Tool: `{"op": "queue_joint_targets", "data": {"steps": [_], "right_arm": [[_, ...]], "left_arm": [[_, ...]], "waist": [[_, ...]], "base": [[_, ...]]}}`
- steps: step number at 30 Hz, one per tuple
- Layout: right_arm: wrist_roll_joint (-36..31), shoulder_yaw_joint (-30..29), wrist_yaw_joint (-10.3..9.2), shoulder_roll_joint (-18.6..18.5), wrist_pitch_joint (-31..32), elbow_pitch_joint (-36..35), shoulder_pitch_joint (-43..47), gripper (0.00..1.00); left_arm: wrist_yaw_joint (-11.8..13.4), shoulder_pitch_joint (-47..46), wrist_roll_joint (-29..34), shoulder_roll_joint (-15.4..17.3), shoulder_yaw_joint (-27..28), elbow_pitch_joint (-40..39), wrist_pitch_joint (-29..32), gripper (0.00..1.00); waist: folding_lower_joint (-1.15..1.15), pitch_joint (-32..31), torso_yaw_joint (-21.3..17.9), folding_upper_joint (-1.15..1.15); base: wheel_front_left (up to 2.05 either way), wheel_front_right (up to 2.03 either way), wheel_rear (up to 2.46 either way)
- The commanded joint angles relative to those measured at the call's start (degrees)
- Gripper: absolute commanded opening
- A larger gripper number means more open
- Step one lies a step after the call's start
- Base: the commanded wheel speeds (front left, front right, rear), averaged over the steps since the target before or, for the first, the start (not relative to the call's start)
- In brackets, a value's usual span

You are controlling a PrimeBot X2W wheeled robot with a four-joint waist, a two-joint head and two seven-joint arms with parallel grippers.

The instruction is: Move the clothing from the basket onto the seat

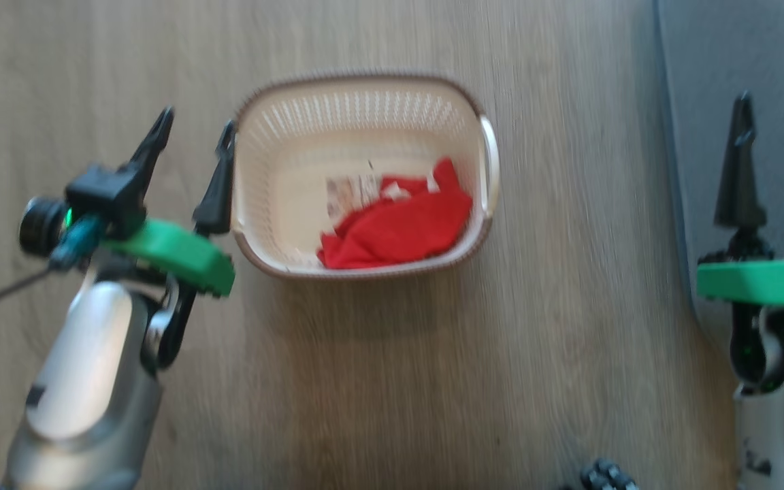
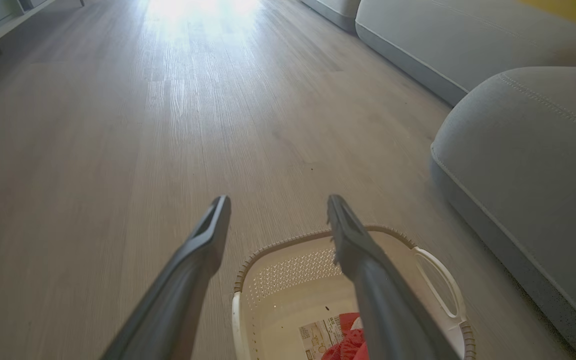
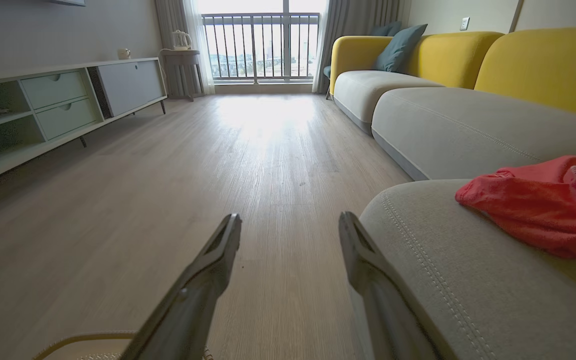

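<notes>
The cream basket point(image 1: 256, 156) with a brown rim stands on the wooden floor, and red clothing point(image 1: 399, 228) lies bunched in its near right corner beside a sticker label. My left gripper point(image 1: 194, 129) hangs open just left of the basket's left rim, with nothing between its fingers. In the left wrist view the basket point(image 2: 288, 270) sits below the open left gripper point(image 2: 278, 207). My right gripper point(image 1: 780, 112) is open over the grey seat point(image 1: 719, 61) at the right. Another red garment point(image 3: 543, 202) lies on the seat point(image 3: 443, 260).
Wooden floor surrounds the basket. A grey and yellow sofa point(image 3: 443, 75) runs along the right side toward a balcony window. A low cabinet point(image 3: 43, 105) lines the left wall. A dark object point(image 1: 603, 476) pokes in at the head view's bottom edge.
</notes>
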Motion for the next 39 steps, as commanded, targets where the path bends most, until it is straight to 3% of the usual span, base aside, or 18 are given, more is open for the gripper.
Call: {"op": "queue_joint_targets", "data": {"steps": [1,9,20,28,39], "right_arm": [[0.6,0.7,-0.01,-0.2,-0.5,-2.3,-1.3,1.0],[3.6,3.1,-0.01,-0.2,-0.5,-2.7,-6.3,1.0],[5.7,4.1,-0.01,-0.2,-0.5,-2.1,-6.1,1.0],[5.7,4.4,-0.01,-0.2,-0.5,-3.5,-4.3,1.0],[4.7,4.0,-0.01,-0.2,-0.5,-4.0,-2.6,1.0]], "left_arm": [[-0.7,-2.6,0.9,1.9,0.9,-0.8,0.9,1.0],[-3.4,-14.1,5.3,3.1,-4.5,8.0,7.3,1.0],[-6.3,-24.2,5.5,1.6,-11.3,25.6,17.4,1.0],[-6.7,-29.1,3.1,-0.9,-12.8,37.2,19.2,1.0],[-6.8,-31.8,-0.6,-4.3,-12.4,46.9,17.2,1.0]], "waist": [[-0.01,7.5,-3.2,0.0],[-0.01,15.6,-7.7,0.0],[-0.01,19.2,-12.2,0.0],[-0.01,20.9,-13.7,0.0],[-0.01,22.4,-12.4,0.0]], "base": [[0.0,0.0,0.0],[0.0,0.0,0.0],[0.0,0.0,0.0],[0.0,0.0,0.0],[0.0,0.0,0.0]]}}
